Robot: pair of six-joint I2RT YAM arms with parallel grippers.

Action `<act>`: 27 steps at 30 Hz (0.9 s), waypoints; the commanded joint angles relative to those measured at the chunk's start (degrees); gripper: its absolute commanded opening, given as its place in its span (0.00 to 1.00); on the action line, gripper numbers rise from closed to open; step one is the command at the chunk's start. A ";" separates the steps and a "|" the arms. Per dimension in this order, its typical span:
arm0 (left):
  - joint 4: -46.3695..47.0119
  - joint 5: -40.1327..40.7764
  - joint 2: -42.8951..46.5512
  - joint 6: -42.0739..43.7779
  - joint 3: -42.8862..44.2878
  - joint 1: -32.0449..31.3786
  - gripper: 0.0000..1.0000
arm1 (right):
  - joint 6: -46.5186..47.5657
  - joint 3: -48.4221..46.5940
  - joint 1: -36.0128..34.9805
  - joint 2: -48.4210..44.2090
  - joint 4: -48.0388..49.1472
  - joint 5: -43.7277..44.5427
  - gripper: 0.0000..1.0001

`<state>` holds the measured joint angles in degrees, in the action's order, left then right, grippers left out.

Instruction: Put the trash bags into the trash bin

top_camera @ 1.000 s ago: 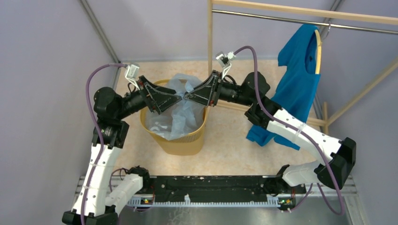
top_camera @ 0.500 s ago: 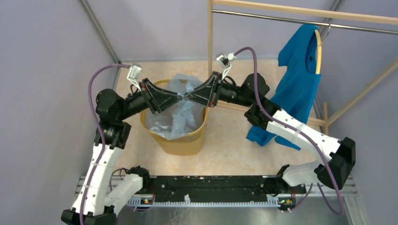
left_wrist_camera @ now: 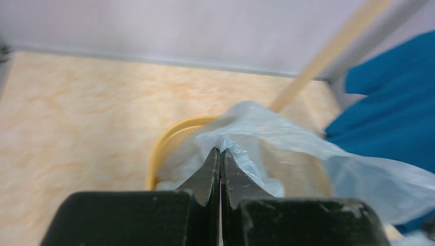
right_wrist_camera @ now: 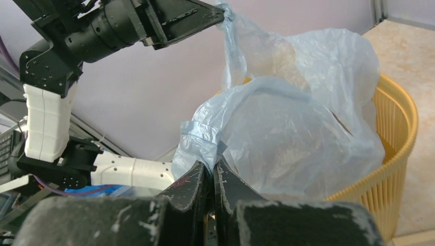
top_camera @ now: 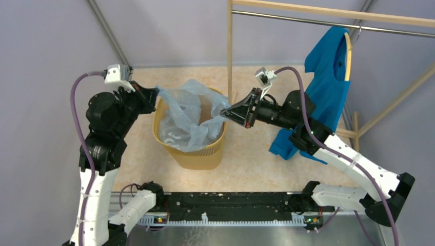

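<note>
The yellow mesh trash bin (top_camera: 197, 154) stands on the floor between my arms. A pale blue translucent trash bag (top_camera: 187, 110) sits in it, with its top stretched wide above the rim. My left gripper (top_camera: 155, 92) is shut on the bag's left edge, just outside the bin's left rim. In the left wrist view the closed tips (left_wrist_camera: 220, 149) pinch a fold of the bag (left_wrist_camera: 267, 128) above the bin rim (left_wrist_camera: 164, 141). My right gripper (top_camera: 221, 114) is shut on the bag's right edge over the right rim. The right wrist view shows film (right_wrist_camera: 287, 128) bunched between its tips (right_wrist_camera: 213, 165).
A bright blue shirt (top_camera: 323, 92) hangs on a hanger from a wooden rack at the right. The rack's upright post (top_camera: 229, 51) stands just behind the bin. Grey walls close in left and behind.
Both grippers were at the bag near the bin's middle, then drew apart, left one leftward and right one rightward. The bag's mouth is now pulled wide.
</note>
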<state>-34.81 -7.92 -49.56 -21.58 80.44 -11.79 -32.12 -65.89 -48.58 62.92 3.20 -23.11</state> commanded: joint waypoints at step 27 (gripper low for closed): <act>-9.81 42.65 -1.55 7.25 0.45 0.01 0.00 | 12.01 -2.20 10.60 -2.61 -20.21 14.38 0.00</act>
<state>-45.65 28.53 -53.87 -16.51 77.25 -11.79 -22.96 -64.38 -39.79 62.35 -13.54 -12.03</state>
